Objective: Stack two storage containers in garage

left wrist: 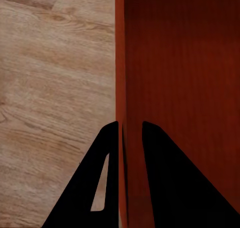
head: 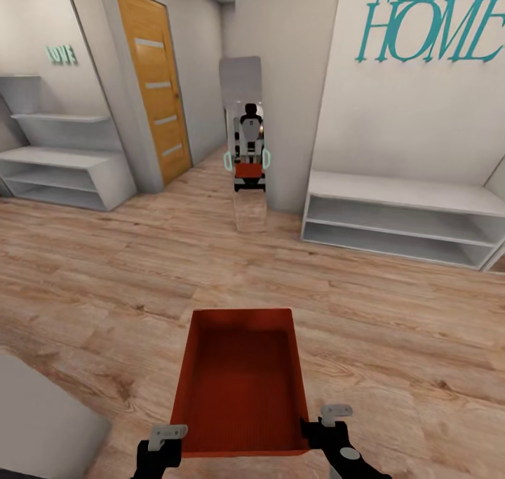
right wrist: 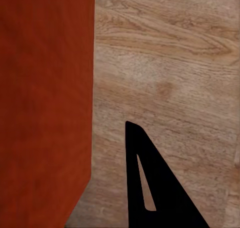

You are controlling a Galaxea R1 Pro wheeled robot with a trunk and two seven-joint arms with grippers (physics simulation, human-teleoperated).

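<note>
one orange-red rectangular open-top storage container (head: 240, 384) sits low in the middle of the head view, held above the light wood-plank floor (head: 105, 268) between the two arms. its long axis runs straight away from the camera, open side up, ribbed bottom showing; its near edge is almost at the lower border of the frame. the left gripper (head: 165, 442) and the right gripper (head: 324, 423) sit at the container's two near corners, and both arms are cut off by the lower edge.

in the left wrist view the left gripper (left wrist: 131, 133) has its two black fingers one on each side of the container's thin wall (left wrist: 120, 63), the left one against it, the right one with a clear gap to it. in the right wrist view just one black finger (right wrist: 150, 183) of the right gripper shows, standing over the floor apart from the container's side (right wrist: 45, 98); the other is out of sight, so whether that gripper grips the wall cannot be told.

a tall mirror (head: 245, 142) in the upper middle carries a small, hard-to-read reflection of the robot with a red patch. a teal wall lettering (head: 435, 23) at the upper right is cut off by the frame, above a low white shelf unit (head: 400, 219). a grey block (head: 42, 423) at the lower left is cut by the border.
</note>
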